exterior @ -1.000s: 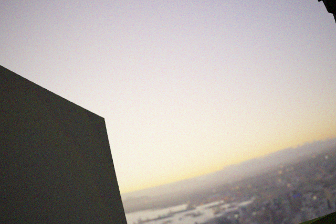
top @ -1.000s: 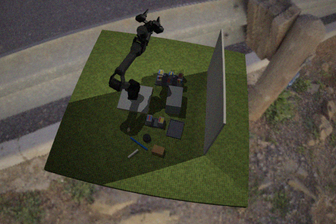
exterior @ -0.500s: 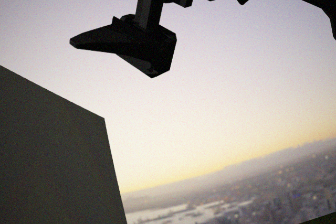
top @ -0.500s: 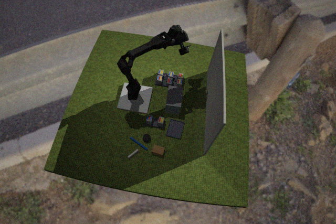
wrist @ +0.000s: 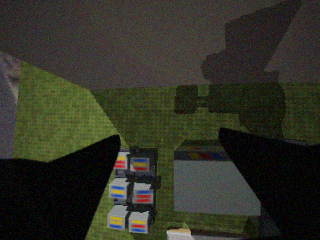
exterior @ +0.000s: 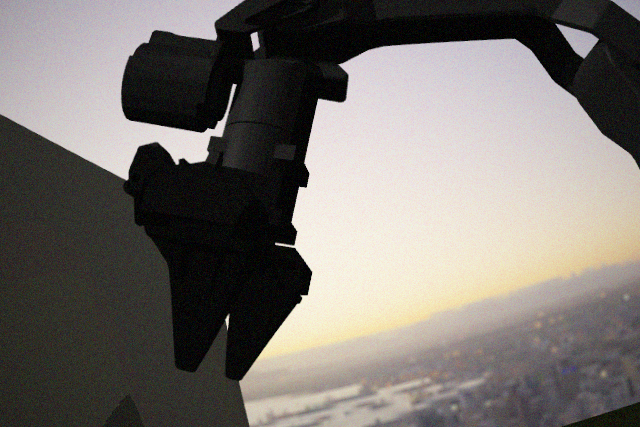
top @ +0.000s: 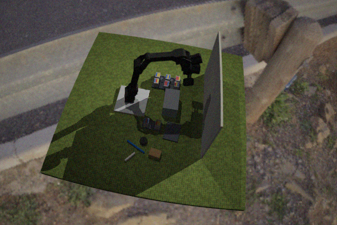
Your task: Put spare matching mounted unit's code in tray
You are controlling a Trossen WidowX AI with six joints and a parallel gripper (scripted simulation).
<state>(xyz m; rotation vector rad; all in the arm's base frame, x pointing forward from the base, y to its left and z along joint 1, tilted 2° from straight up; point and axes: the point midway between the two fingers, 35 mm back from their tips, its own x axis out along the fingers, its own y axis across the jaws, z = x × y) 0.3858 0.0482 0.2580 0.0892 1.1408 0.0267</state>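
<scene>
My gripper (top: 188,81) (exterior: 211,369) (wrist: 169,136) is open and empty. It hangs just behind and to the right of a cluster of several small spares (top: 166,80) (wrist: 142,193) with striped colour labels. The mounted unit is a grey box (top: 171,99) (wrist: 215,187) in front of the spares. In the wrist view a coloured code strip (wrist: 201,156) shows along its back edge, too blurred to read. The dark grey tray (top: 172,132) lies flat in front of the grey box. Two more small labelled units (top: 150,124) stand to the left of the tray.
A tall grey wall panel (top: 212,94) (exterior: 77,282) (wrist: 150,45) stands close to the right of the gripper. The arm's base sits on a pale plate (top: 141,99). A black ball (top: 143,140), blue pen (top: 135,146), grey rod (top: 129,156) and brown block (top: 155,154) lie near the front.
</scene>
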